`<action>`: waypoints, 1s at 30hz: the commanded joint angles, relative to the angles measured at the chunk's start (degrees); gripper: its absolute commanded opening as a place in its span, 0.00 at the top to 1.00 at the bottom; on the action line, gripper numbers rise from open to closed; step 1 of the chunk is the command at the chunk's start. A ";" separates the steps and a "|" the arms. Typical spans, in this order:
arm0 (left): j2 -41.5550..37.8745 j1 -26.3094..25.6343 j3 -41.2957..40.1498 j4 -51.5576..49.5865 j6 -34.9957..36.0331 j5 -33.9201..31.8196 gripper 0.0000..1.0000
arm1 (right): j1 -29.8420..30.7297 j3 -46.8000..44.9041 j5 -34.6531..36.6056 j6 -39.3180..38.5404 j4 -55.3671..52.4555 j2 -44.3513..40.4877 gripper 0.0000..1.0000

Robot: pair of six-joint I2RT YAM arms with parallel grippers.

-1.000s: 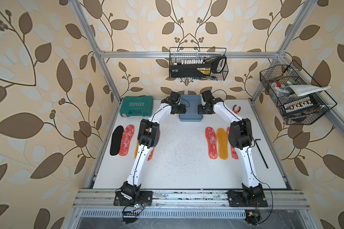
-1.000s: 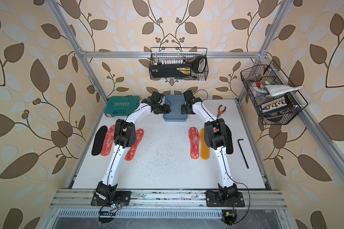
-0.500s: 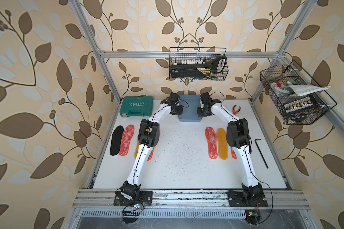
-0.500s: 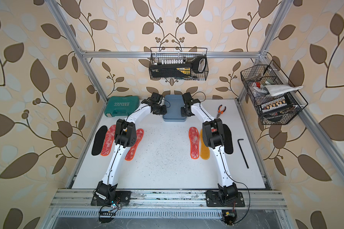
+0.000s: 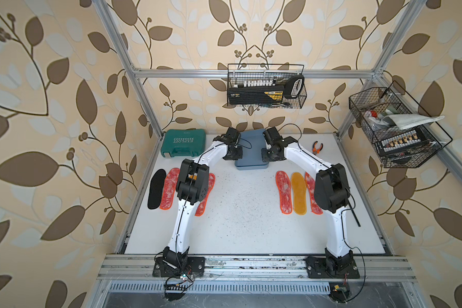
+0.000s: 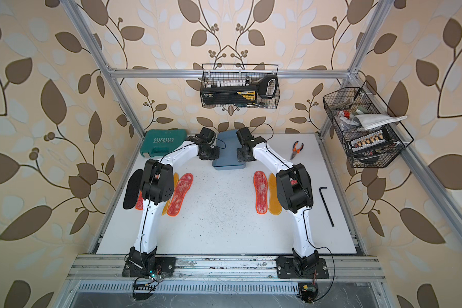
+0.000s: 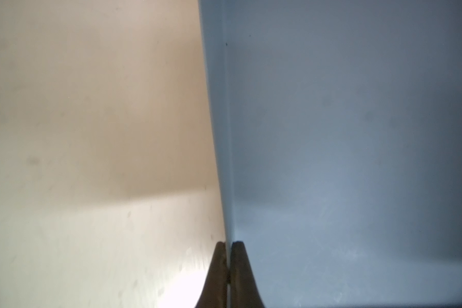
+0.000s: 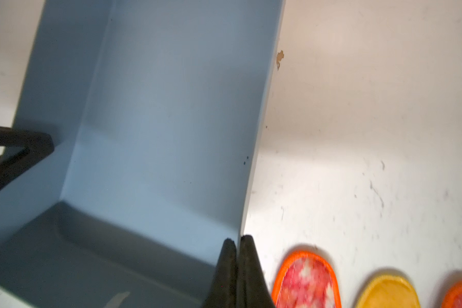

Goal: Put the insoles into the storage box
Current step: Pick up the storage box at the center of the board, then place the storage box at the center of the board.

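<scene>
Top views first: the storage box (image 5: 251,160) sits at the far middle of the white table (image 5: 240,226), between the green tool case (image 5: 183,142) and the pliers (image 5: 317,147). Both arms reach out to it, with the left gripper (image 5: 236,156) on its left wall and the right gripper (image 5: 266,157) on its right wall. It looks the same in both top views.

The insoles lie flat on the table in two rows, one either side, nearer the arm bases than the box. On the left there's a black insole (image 5: 156,189) with a red mottled insole (image 5: 170,188) just beside it, and more half hidden under the arm. On the right a mustard insole (image 5: 298,193) lies between two red ones.

Left wrist view: the left gripper (image 7: 227,248) is clamped tight on the box's (image 7: 358,160) thin wall, one finger inside, one outside over the table.

Right wrist view: same story, the right gripper (image 8: 238,244) is pinching the opposite wall. Across the box floor (image 8: 171,133) you can see a black finger of the left gripper (image 8: 24,146) on the far wall. Three insole tips poke in just outside the box: red, mustard, red.
</scene>
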 commanded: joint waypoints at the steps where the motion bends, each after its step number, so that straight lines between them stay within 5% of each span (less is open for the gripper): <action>1: -11.64 -3.80 -6.23 2.77 -1.76 -5.38 1.00 | 3.47 -8.06 -0.33 2.77 5.22 -8.40 1.00; 10: -31.10 -11.57 -36.27 8.47 -11.07 -14.75 1.00 | 11.53 -34.93 1.65 10.13 11.51 -23.76 1.00; 16: -37.40 -16.43 -52.00 14.50 -17.99 -17.50 0.98 | 16.55 -46.02 2.38 14.65 15.72 -27.63 1.00; 30: -28.00 -24.58 -52.85 10.38 -25.71 -20.74 0.94 | 22.75 -52.45 6.13 19.73 19.91 -28.07 1.00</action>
